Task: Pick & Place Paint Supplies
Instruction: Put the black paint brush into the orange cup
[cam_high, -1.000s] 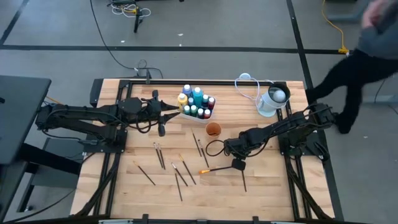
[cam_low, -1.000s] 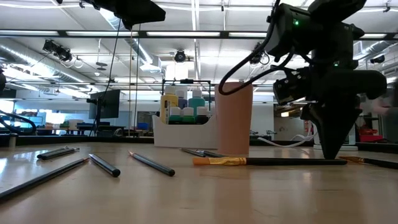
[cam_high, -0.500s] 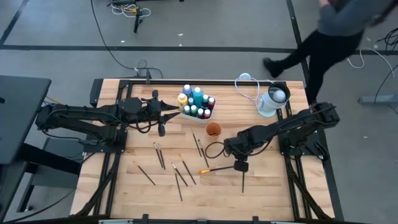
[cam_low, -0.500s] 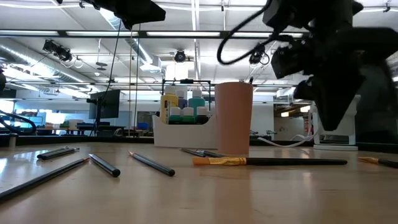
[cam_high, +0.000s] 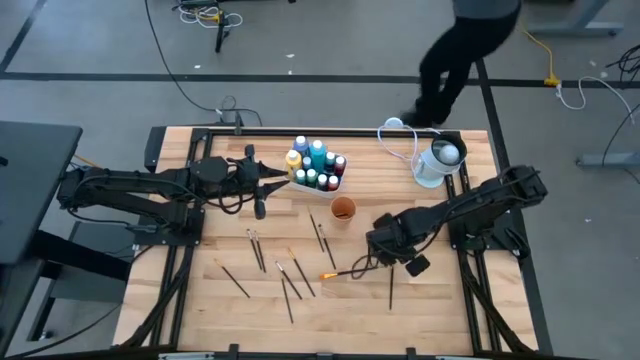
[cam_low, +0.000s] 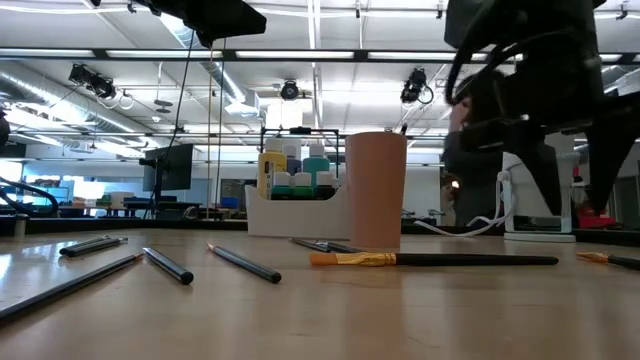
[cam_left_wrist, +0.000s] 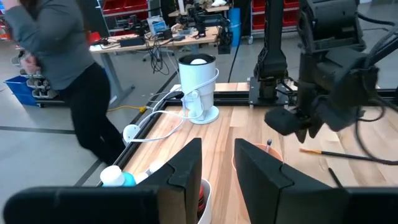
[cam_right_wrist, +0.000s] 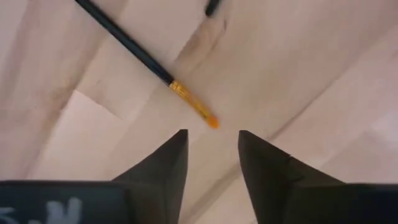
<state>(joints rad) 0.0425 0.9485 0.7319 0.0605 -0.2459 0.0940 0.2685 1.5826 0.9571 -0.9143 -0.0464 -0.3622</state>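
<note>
Left arm reaches in from the table's left edge, stretched almost level toward the middle of the far half; its left gripper (cam_high: 283, 179) hangs above the table, its two dark fingers (cam_left_wrist: 186, 168) parted by a narrow gap with nothing between them. Right arm enters from the right edge and bends down and inward toward the table's centre; its right gripper (cam_right_wrist: 209, 146) points down at the wood, fingers (cam_right_wrist: 168, 155) spread apart, gripping nothing, tips clear of the surface.
</note>
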